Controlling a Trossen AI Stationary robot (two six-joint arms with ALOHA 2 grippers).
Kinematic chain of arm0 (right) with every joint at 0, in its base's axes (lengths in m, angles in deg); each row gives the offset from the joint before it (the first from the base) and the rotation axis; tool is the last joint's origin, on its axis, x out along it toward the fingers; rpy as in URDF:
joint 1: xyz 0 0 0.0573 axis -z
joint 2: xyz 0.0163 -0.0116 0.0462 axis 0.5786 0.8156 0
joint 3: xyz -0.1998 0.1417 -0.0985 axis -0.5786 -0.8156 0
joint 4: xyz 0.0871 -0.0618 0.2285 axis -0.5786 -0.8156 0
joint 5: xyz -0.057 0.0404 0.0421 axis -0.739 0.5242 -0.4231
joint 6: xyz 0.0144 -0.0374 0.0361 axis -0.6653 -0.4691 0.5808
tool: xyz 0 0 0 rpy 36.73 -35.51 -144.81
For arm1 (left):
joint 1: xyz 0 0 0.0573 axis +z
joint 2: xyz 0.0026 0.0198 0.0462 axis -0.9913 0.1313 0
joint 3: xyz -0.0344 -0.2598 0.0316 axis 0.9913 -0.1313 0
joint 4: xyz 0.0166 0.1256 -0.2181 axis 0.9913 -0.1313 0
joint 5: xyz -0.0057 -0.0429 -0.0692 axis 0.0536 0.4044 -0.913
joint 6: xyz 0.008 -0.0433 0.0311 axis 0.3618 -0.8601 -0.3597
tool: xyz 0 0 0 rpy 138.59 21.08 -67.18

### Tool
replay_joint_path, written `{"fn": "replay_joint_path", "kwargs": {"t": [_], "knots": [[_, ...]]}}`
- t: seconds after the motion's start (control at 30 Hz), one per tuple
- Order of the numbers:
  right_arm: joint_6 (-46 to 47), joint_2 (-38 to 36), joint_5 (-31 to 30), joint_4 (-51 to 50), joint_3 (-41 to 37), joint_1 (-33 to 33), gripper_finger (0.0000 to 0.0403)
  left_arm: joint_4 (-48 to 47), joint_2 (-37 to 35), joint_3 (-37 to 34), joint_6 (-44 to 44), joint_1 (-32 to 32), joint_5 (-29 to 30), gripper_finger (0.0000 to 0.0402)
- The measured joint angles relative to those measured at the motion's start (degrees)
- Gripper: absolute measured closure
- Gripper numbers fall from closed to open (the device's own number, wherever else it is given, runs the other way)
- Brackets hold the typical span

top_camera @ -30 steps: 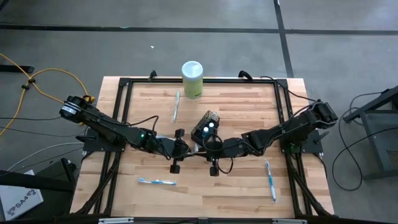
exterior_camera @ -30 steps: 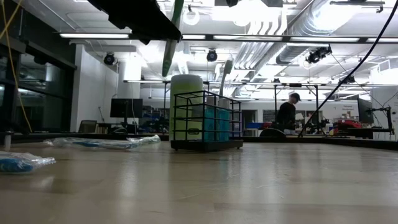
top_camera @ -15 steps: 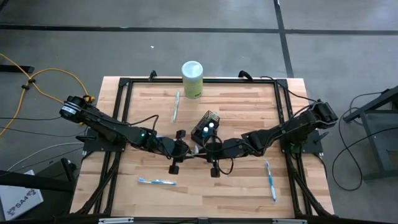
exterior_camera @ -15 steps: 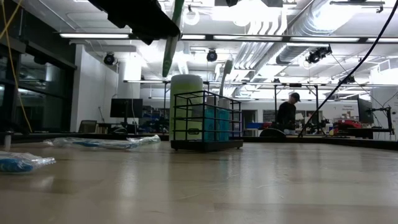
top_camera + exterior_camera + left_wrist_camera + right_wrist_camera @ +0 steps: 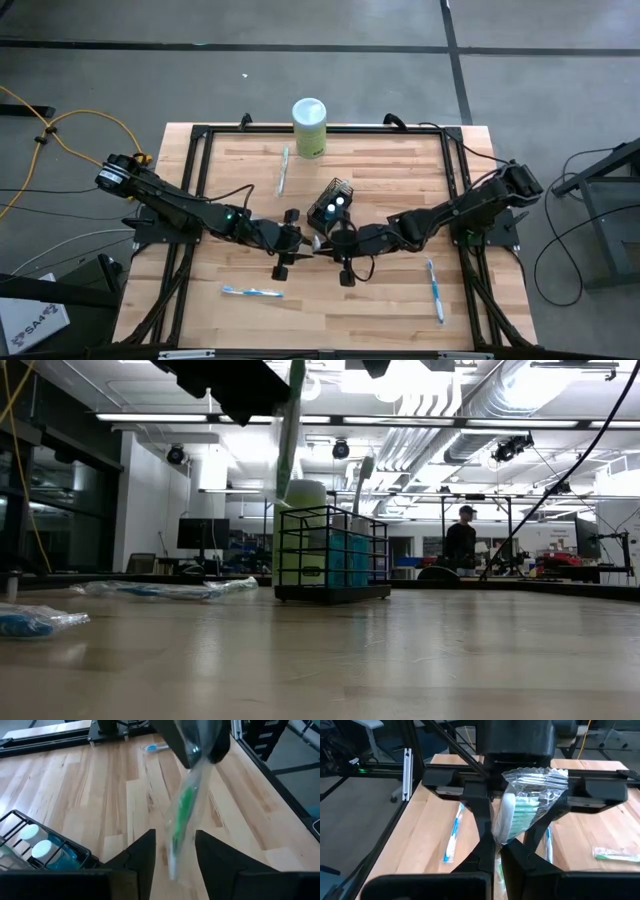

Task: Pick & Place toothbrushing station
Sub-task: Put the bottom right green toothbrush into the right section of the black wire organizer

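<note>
While right fingers [image 5: 497, 851] pinch the clear-wrapped green toothbrush [image 5: 522, 815], left fingers [image 5: 172, 852] stand apart.

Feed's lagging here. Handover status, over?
Right hand shut on wrapped toothbrush, above table. Left hand open around it. Holder close beside, tubes inside. Nothing between.

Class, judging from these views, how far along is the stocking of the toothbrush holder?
Done so far: two teal tubes stand in the wire holder. In hand: the right gripper is shut on a wrapped green toothbrush above the table, beside the holder; the left gripper is open around it. Left: three wrapped toothbrushes lie on the table.
</note>
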Motion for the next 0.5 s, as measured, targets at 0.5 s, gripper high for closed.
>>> {"fn": "replay_joint_path", "kwargs": {"t": [0.5], "knots": [[6.02,-3.74,-16.18,-8.43,0.04,-7.87,0.0398,-0.28,0.0,0.0,-1.17,-0.01,0.39,0.0268]]}}
